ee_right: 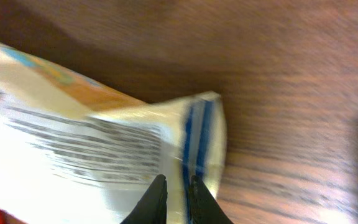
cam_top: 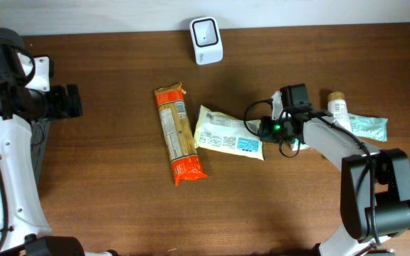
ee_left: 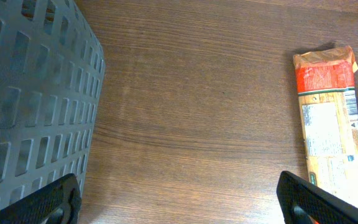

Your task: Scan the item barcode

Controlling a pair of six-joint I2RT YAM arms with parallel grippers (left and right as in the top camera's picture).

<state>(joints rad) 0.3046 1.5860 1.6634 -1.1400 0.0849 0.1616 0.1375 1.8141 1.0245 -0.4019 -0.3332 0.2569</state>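
Observation:
A cream packet (cam_top: pixel 228 133) with a blue label lies flat at the table's middle. My right gripper (cam_top: pixel 262 130) is at its right end, and in the right wrist view its thin fingers (ee_right: pixel 174 182) are shut on the packet's blue-striped edge (ee_right: pixel 197 137). To the left of it lies an orange pasta packet (cam_top: pixel 178 134), also visible as the orange packet (ee_left: pixel 328 124) in the left wrist view. The white scanner (cam_top: pixel 206 40) stands at the far edge. My left gripper (cam_top: pixel 73 101) hangs at the far left, its jaws open (ee_left: pixel 179 199) over bare wood.
A grey perforated basket (ee_left: pixel 30 93) stands by the left arm at the table's left edge. A small bottle (cam_top: pixel 338 107) and a teal packet (cam_top: pixel 369 126) lie at the right, behind the right arm.

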